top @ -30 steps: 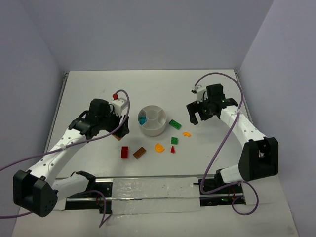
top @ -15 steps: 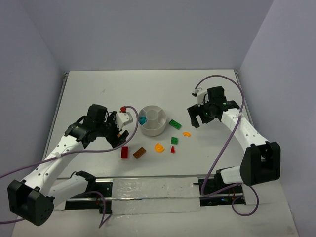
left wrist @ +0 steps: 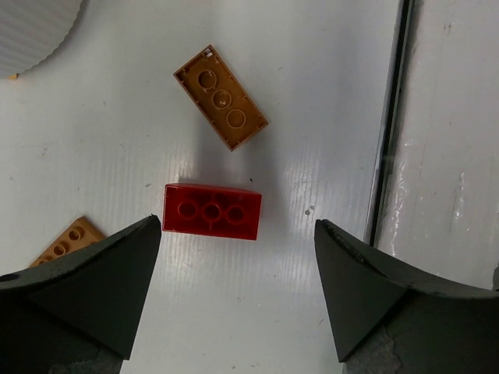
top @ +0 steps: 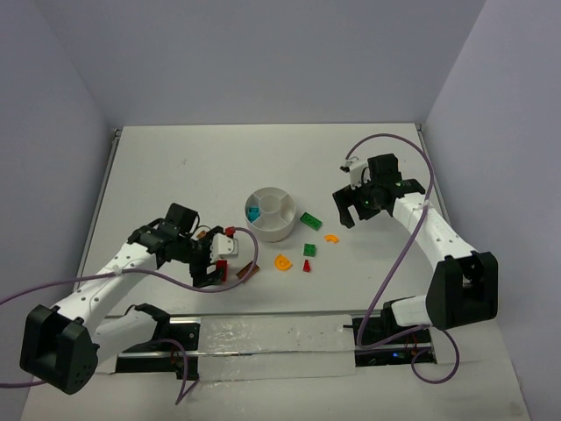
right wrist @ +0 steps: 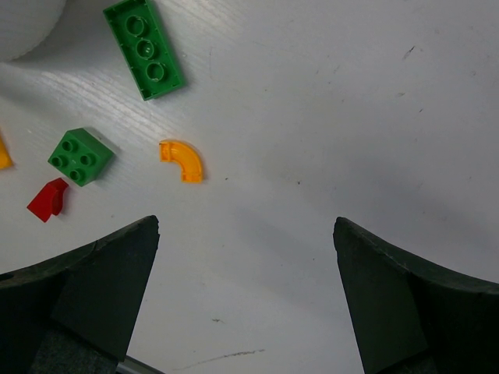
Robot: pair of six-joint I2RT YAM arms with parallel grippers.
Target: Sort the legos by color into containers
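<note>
- The left gripper (left wrist: 237, 226) hangs straight over the red brick (left wrist: 212, 212), and its jaws are spread wide and empty. One finger stands off each short end, so closing would pinch the brick lengthwise.
- That brick lies flat on the table (left wrist: 327, 93), apparently underside up, though the wrist view is not sharp enough to be sure.
- Just beyond it, apart and angled, lies a brown-orange brick (left wrist: 221, 97). A second brown-orange piece (left wrist: 66, 240) peeks out beside the left-hand finger, close enough that a descent could nudge it.
- Near these bricks sits the white dish (top: 272, 232), with a teal piece (top: 253, 213) in one wedge section. By that showing, the sorting has barely begun.
- On the dish's other side, the right gripper (right wrist: 245, 226) is fully spread and holds nothing, over bare table. Off to one side of it lie the long green brick (right wrist: 145, 48), the square green brick (right wrist: 80, 157), the curved yellow-orange piece (right wrist: 182, 160) and a small red piece (right wrist: 48, 199). Its stand-off likely leaves room at the dish for the left arm.
</note>
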